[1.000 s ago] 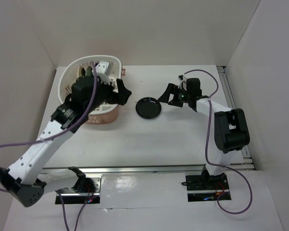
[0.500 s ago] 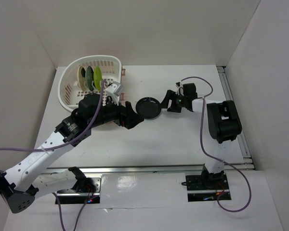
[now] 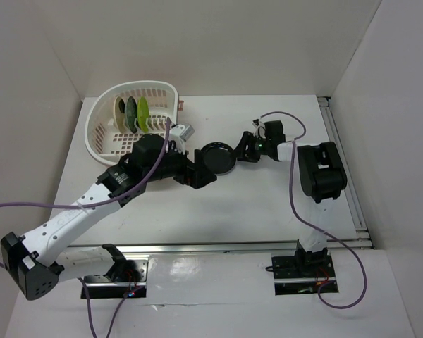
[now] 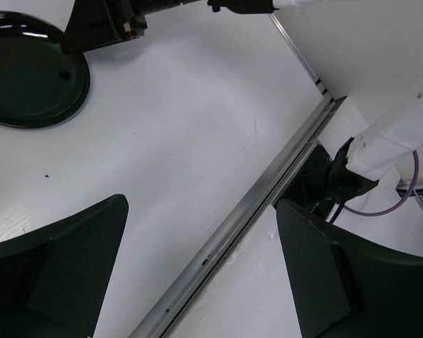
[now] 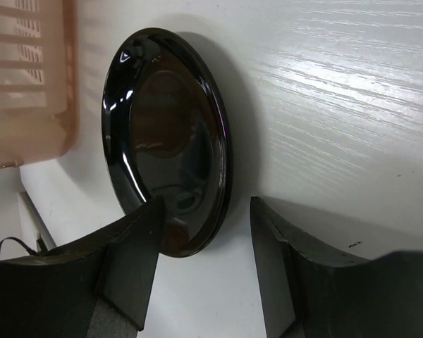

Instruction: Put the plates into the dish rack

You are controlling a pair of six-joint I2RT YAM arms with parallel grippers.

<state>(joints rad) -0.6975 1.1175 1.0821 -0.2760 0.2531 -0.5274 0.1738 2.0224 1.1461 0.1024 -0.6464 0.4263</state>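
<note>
**Inspector:** Room to move?

**Assessor:** The black plate (image 3: 216, 156) lies flat mid-bench (image 3: 268, 204). Bare white surface runs to the near and right edges.

**Inspector:** Containers?

**Assessor:** The dish rack (image 3: 137, 86), pale lattice plastic, is at the far-left corner. The cream plate (image 3: 118, 111), teal plate (image 3: 130, 111) and lime plate (image 3: 142, 111) stand upright between its prongs.

**Inspector:** Jaws?

**Assessor:** The right gripper (image 3: 237, 150) straddles the glossy rim, not clamped. The left gripper (image 3: 201, 172) is spread wide, grasping nothing.

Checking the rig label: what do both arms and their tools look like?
The left arm and right arm have white links and bulky black joint housings. A purple cable trails along each. The left tool and right tool are matte black, each with two wedge-shaped fingers.
</note>
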